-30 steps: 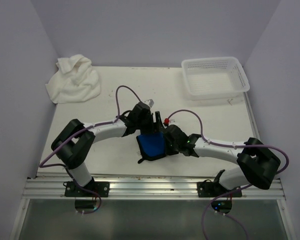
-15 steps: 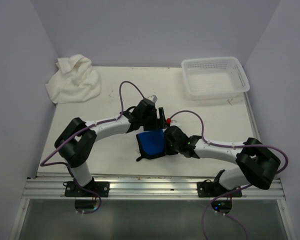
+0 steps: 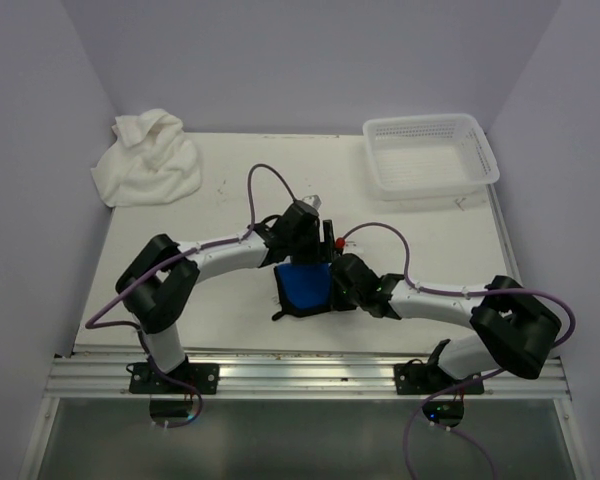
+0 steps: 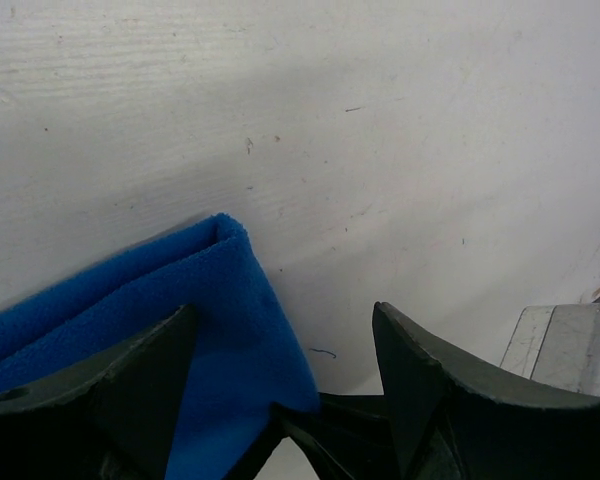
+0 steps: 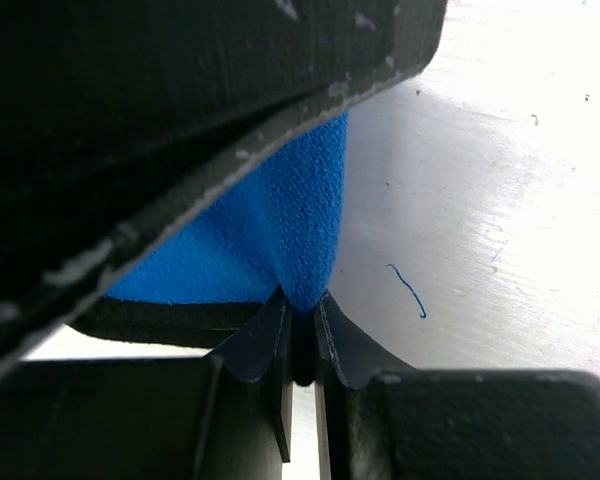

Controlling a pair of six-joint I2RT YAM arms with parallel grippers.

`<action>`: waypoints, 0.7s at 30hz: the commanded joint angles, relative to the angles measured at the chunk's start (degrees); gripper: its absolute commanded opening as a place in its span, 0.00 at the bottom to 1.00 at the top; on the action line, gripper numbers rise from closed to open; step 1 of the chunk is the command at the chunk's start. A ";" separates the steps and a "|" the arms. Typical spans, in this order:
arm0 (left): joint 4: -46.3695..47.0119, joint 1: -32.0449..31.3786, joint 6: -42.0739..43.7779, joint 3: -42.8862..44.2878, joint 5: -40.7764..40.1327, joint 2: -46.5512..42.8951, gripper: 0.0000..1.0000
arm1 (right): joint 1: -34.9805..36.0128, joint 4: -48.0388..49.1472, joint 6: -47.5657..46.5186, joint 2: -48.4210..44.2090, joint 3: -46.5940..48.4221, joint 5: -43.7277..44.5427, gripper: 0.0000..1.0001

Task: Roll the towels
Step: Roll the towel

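**Blue towel pinched at one edge, rolling not yet under way**

The small bright blue cloth towel lies folded on the white table, near its front edge, between the two arms. The right gripper is pressed together on a narrow bit of the towel's edge, with the cloth rising out of the closed fingertips. The left gripper is spread wide over the towel's folded corner, one finger above blue cloth and the other above bare table, and grips nothing.

The likeliest failure is at the right pinch. It holds so little cloth that a pull or twist could slip the edge free. If the left jaws close where they hang, they may catch only the top layer and open the fold instead of turning it. The two wrists sit very close, so they could knock each other.

The large white textured towel sits crumpled at the far left corner, unrolled and well apart from the white perforated plastic basket.
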 commanded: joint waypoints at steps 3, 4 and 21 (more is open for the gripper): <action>-1.40 -0.19 0.54 4.23 -3.66 3.90 0.74 | 0.22 3.76 0.85 -0.73 -1.61 0.74 0.01; -1.75 -0.19 0.72 4.76 -3.92 4.43 0.73 | 0.22 4.20 1.03 -0.81 -1.70 0.74 0.01; -1.41 -0.19 -0.16 3.72 -9.28 6.90 0.69 | 0.22 8.94 9.89 -0.99 -6.79 3.64 0.04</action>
